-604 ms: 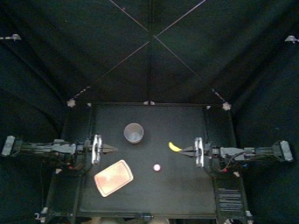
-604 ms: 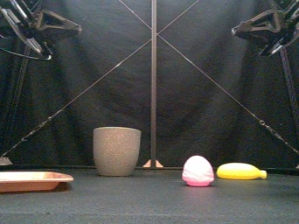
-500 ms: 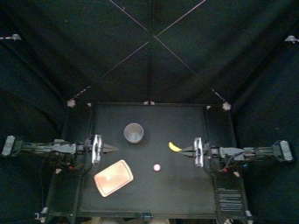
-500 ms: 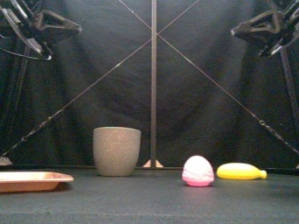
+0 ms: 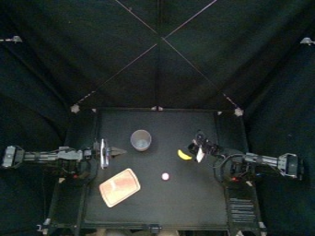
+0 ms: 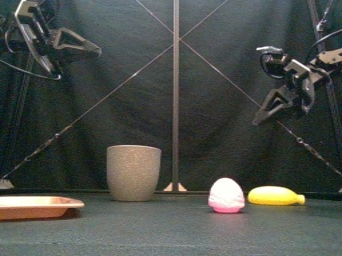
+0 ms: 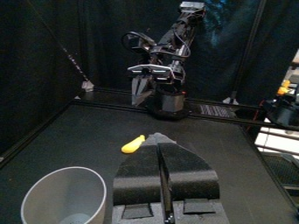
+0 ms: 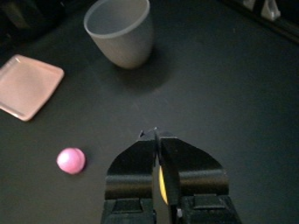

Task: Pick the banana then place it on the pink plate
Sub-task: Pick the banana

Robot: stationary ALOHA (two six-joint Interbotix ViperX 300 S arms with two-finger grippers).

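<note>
Black table (image 6: 134, 235) in curtained booth — right gripper (image 8: 152, 137) is hanging high above the banana (image 6: 274, 196), jaws clenched, gripping nothing.

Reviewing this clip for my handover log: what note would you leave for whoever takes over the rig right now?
Left gripper: parked at the left, jaws together, holding nothing.
Right gripper: high above the banana, jaws together, holding nothing.
The banana lies at the right, beside the pink egg. The pink plate sits front left with nothing on it.
Done: the right arm is lined up over the banana.
Left: open, descend, grasp, carry to the plate, release.
</note>
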